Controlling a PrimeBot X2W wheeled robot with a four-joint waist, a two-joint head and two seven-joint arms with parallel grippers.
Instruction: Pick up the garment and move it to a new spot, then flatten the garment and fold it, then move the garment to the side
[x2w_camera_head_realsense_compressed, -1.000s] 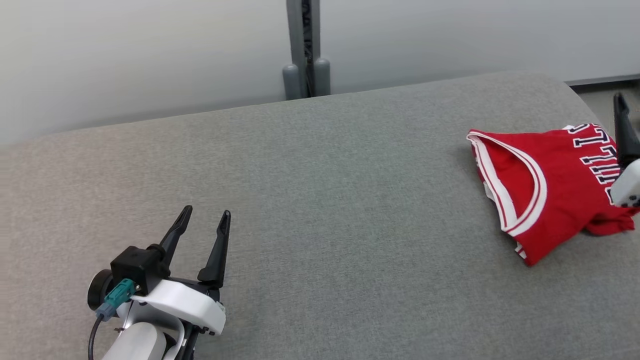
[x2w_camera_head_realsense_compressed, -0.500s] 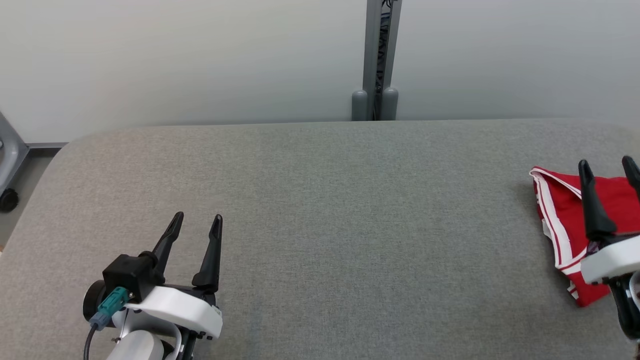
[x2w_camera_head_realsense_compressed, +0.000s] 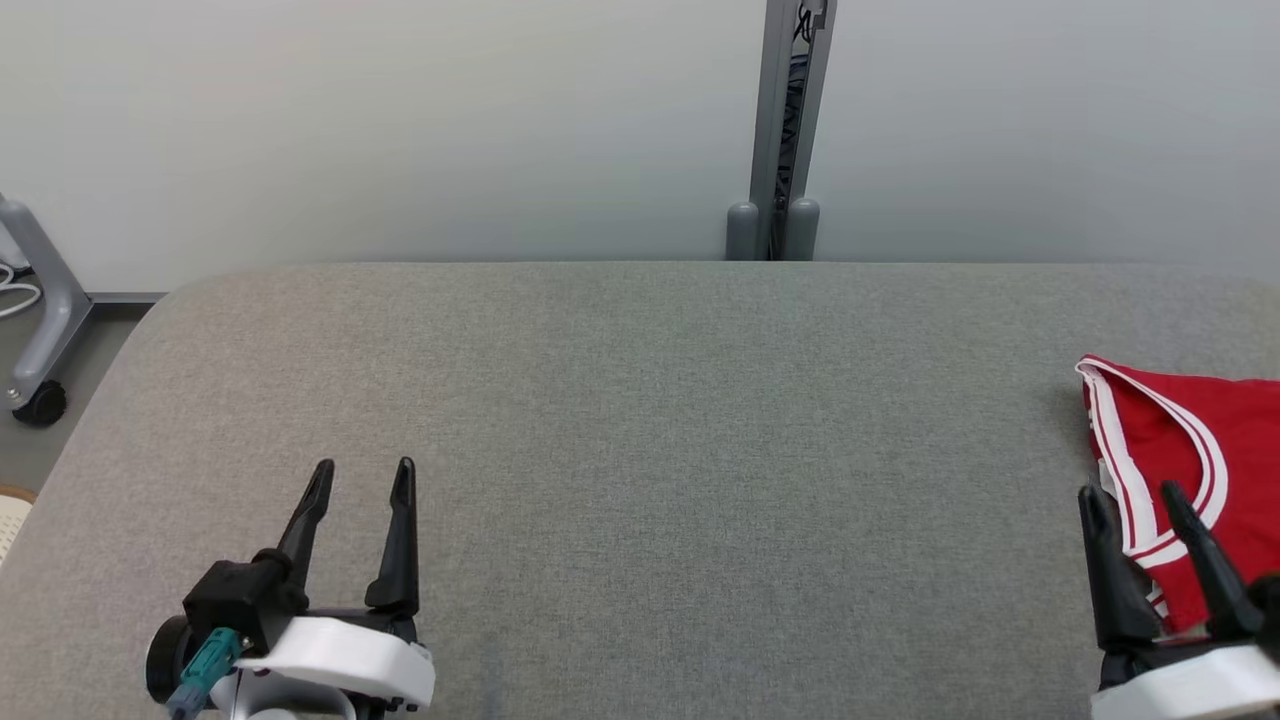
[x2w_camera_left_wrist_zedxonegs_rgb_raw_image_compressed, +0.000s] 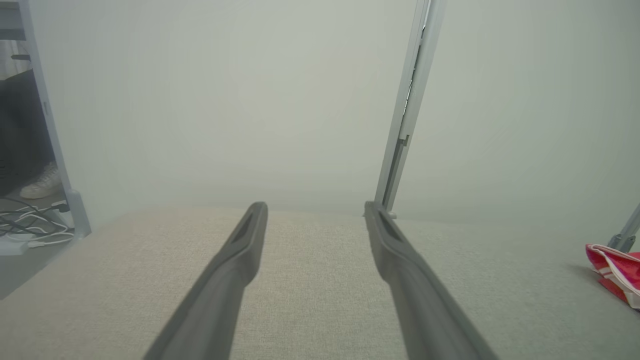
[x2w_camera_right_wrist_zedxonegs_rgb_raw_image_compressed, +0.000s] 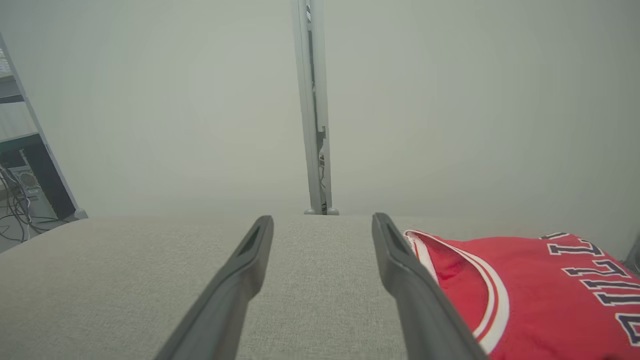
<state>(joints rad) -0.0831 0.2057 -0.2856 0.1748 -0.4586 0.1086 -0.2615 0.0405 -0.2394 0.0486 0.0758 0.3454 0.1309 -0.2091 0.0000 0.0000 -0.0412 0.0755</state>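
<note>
In the head view, the grey padded table (x2w_camera_head_realsense_compressed: 650, 450) runs wide, and its far edge at 12 o'clock meets a pale wall where a grey post (x2w_camera_head_realsense_compressed: 785, 120) rises. The red garment (x2w_camera_head_realsense_compressed: 1230, 440) lies bunched at 3 o'clock, cut off by the frame. The right gripper (x2w_camera_head_realsense_compressed: 1128, 492) sits at 5 o'clock, fingers apart and empty. Its tips overlap the garment's near edge, but they hover above it without touching. The left gripper (x2w_camera_head_realsense_compressed: 363, 465) sits at 7 o'clock, also spread and empty, well apart from the garment, with bare cloth between the two. Past the table's rounded corner at 9 o'clock, a stand leg (x2w_camera_head_realsense_compressed: 40, 330) rests on the floor.

In the left wrist view, the fingers are spread over bare table. The garment (x2w_camera_left_wrist_zedxonegs_rgb_raw_image_compressed: 617, 265) lies at 4 o'clock, and cables (x2w_camera_left_wrist_zedxonegs_rgb_raw_image_compressed: 25, 225) and a white shoe (x2w_camera_left_wrist_zedxonegs_rgb_raw_image_compressed: 42, 185) lie at 9 o'clock.

In the right wrist view, the garment (x2w_camera_right_wrist_zedxonegs_rgb_raw_image_compressed: 540, 295) lies just beside the right finger at 4 o'clock, lettering up. There is open table from 7 to 9 o'clock.
</note>
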